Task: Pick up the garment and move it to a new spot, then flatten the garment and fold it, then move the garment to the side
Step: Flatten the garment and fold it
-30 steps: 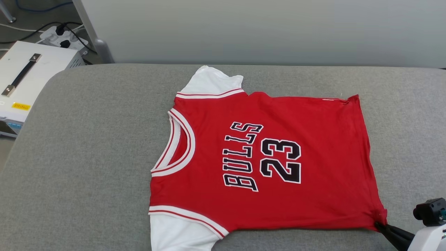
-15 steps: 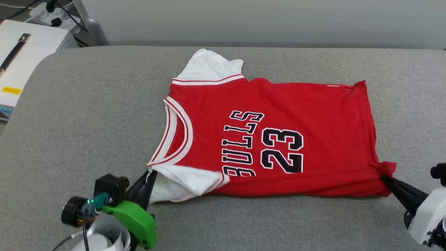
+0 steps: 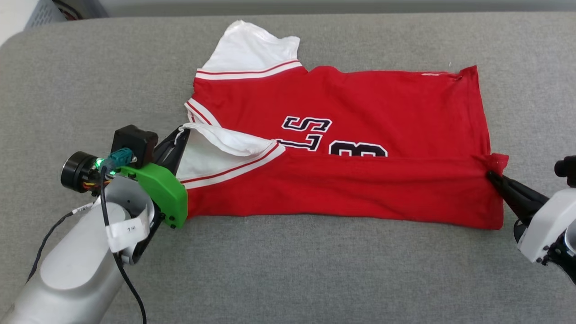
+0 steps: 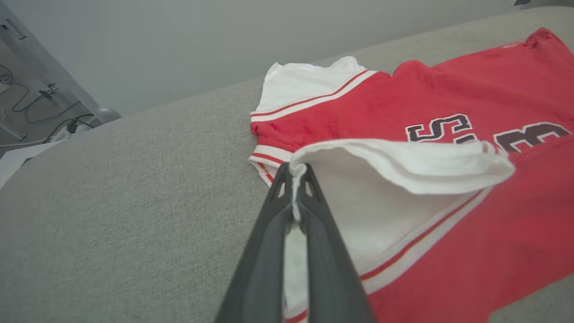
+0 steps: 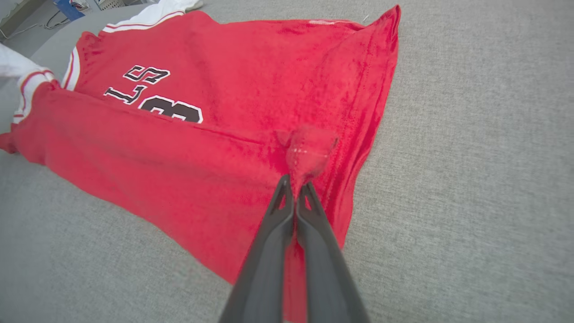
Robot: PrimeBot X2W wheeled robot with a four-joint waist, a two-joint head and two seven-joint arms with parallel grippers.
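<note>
The garment [image 3: 360, 112] is a red T-shirt with white sleeves and dark-and-white lettering, lying across the grey surface [image 3: 288, 270] with its near long edge folded over the print. My left gripper [image 3: 181, 135] is shut on the white sleeve's cuff and holds it lifted over the shirt's body. In the left wrist view that gripper [image 4: 297, 172] pinches the white cuff of the garment [image 4: 471, 98]. At the right, my right gripper [image 3: 490, 173] is shut on the red hem corner; the right wrist view shows this gripper [image 5: 296, 181] biting a bunched bit of the garment [image 5: 251, 89].
The grey padded surface [image 5: 471, 179] stretches wide on all sides of the shirt. Its far edge meets a pale wall [image 4: 179, 45], and cables and a stand [image 4: 40, 103] lie beyond the far left corner.
Both grippers have carried the shirt's near edge away from me, folding it over the lower lettering. The head camera has tilted down, so the whole scene sits higher in view.
</note>
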